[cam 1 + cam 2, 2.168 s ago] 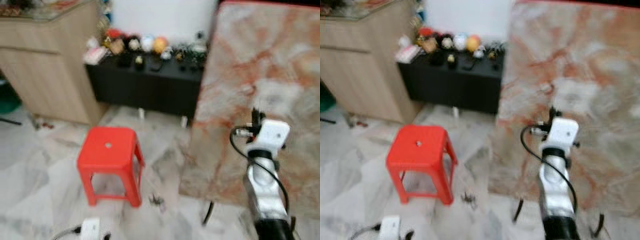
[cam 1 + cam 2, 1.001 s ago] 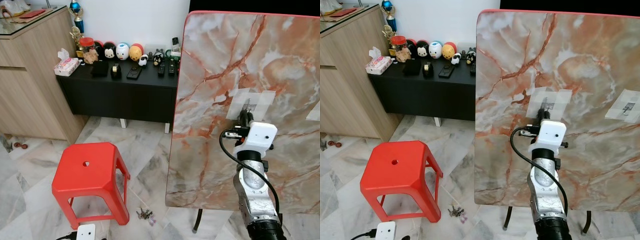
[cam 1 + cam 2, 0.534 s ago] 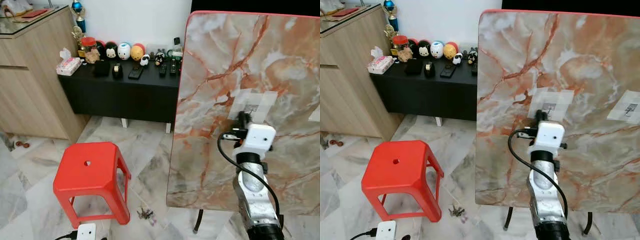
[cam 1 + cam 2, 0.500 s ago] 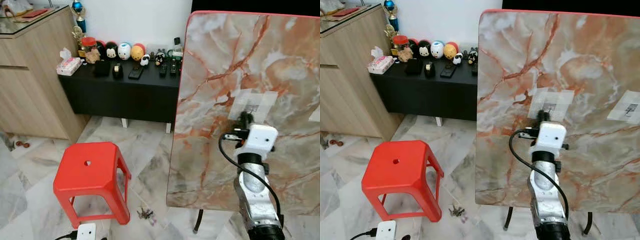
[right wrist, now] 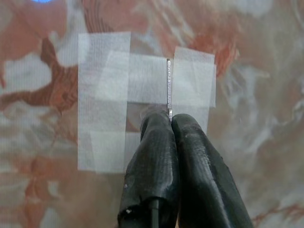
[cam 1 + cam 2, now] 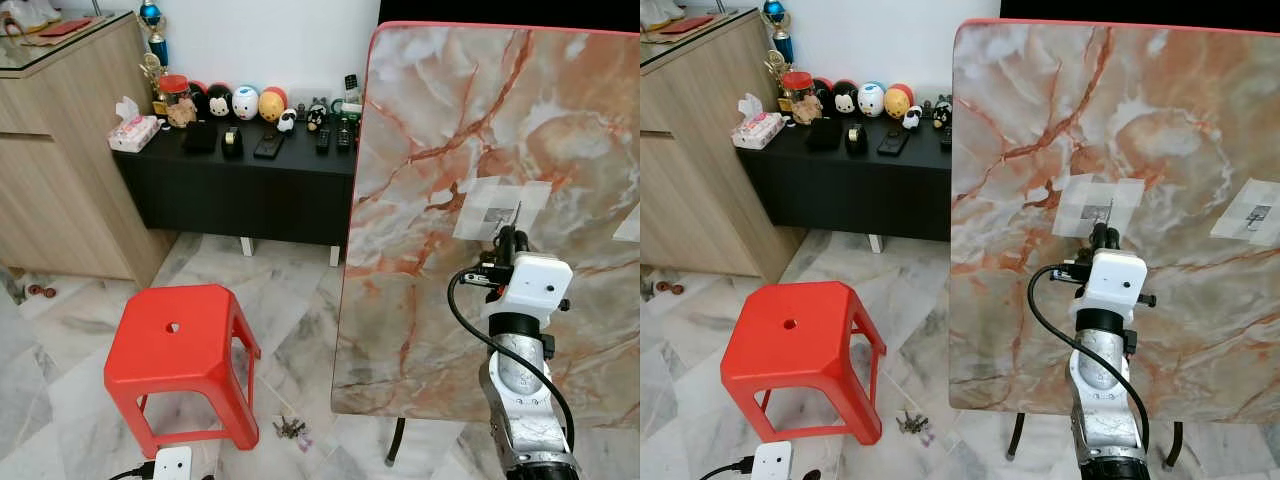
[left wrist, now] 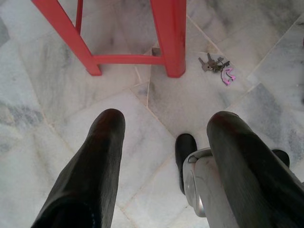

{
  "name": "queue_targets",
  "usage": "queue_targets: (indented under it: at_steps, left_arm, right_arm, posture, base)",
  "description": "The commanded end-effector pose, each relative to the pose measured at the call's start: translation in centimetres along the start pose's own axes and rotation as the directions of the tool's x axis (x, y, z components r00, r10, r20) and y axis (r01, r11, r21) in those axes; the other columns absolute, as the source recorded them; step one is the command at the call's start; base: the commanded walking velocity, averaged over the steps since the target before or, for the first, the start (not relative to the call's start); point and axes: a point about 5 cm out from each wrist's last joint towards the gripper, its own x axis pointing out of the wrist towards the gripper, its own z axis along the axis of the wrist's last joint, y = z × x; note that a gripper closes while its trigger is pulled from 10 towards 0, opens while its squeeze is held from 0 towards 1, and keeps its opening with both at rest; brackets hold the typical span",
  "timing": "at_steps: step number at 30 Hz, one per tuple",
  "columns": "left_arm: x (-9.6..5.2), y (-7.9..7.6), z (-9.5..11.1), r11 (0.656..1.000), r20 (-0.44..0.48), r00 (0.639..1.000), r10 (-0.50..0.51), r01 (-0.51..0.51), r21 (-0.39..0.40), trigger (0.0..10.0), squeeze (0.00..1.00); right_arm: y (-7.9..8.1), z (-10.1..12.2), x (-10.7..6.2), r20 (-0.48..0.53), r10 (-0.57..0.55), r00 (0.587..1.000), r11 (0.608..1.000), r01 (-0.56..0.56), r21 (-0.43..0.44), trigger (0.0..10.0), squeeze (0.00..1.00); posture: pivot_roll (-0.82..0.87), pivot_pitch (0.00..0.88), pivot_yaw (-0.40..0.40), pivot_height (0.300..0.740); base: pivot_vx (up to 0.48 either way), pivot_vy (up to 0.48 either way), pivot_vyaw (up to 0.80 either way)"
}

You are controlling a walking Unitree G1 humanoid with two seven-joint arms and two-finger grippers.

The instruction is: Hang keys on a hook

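A bunch of keys [image 6: 291, 430] with a pink tag lies on the marble floor beside the red stool [image 6: 178, 345]; it also lies ahead of the left gripper as the keys [image 7: 216, 65]. My left gripper [image 7: 164, 124] hangs low, open and empty, pointing at the floor. My right gripper [image 6: 508, 237] is raised against the upright marble tabletop [image 6: 430, 120], just under a patch of white tape [image 5: 109, 85]. Its fingers [image 5: 159, 142] are shut, and a thin metal strip [image 5: 168, 83] sticks out from between the tips over the tape. A second taped patch [image 6: 1257, 213] sits further right.
A black low cabinet [image 6: 250, 185] with toys and remotes stands against the far wall, with a wooden counter [image 6: 60, 170] to its left. The white top of my left gripper shows by the stool. The tabletop's legs [image 6: 1017, 435] touch the floor near my right arm.
My right gripper has shifted a little to the right along the marble board, the thin strip moving with it. The keys stay on the floor.
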Motion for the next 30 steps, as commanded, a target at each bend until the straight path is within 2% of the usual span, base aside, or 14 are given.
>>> queue_targets:
  at_steps: [1,30]
  left_arm:
    - [-0.1,0.1,-0.3,1.0,-0.014,1.0,-0.006,0.007,0.019,10.0,0.0]
    - [0.1,-0.2,0.0,1.0,-0.008,1.0,-0.005,0.006,0.026,10.0,0.0]
  right_arm:
    - [-0.2,0.3,0.4,0.005,-0.007,1.0,1.0,0.007,0.007,10.0,0.0]
    - [0.0,-0.2,1.6,-0.03,0.027,0.999,0.999,-0.028,-0.018,10.0,0.0]
  posture:
    - [-0.03,0.0,-0.043,0.74]
    - [-0.03,0.0,-0.042,0.74]
  base:
    - [0.0,0.0,0.0]
    - [0.0,0.0,0.0]
